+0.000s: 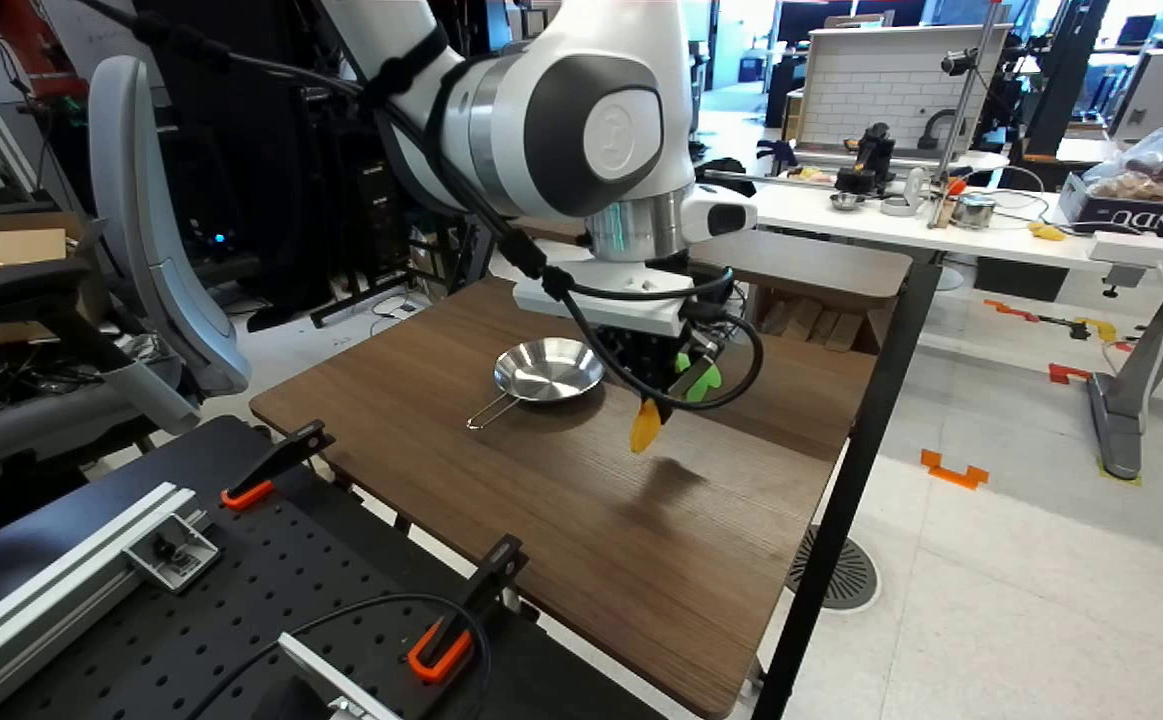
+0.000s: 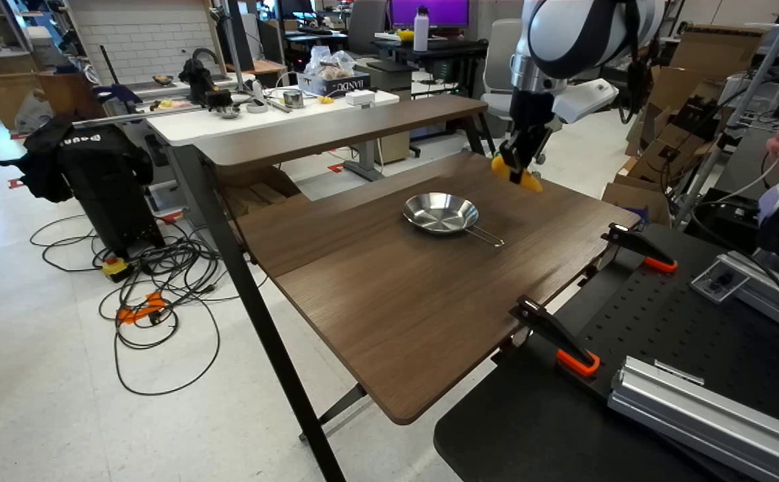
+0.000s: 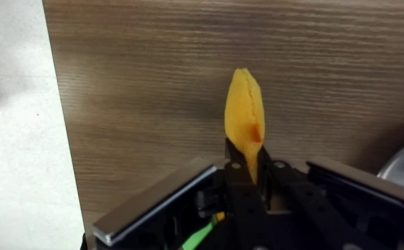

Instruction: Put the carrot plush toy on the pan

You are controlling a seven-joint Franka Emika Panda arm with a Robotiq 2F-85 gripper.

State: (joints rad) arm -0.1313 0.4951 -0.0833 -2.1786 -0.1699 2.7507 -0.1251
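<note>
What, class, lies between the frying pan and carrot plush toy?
In an exterior view, bare brown tabletop shows between the frying pan and held carrot plush toy.

tapered orange-yellow carrot plush toy (image 3: pixel 244 100): marked by a deeper orange patch, green shown at its leafy end (image 1: pixel 703 384) | round silver metal pan (image 2: pixel 439 213): glossed in bright grey | brown wood-grain tabletop (image 2: pixel 389 288): finely streaked | black two-fingered gripper (image 3: pixel 245 150): spotted with pale dots | black clamps (image 2: pixel 553 329): tipped in orange | flat black board (image 1: pixel 281 580): dotted with round holes
</note>
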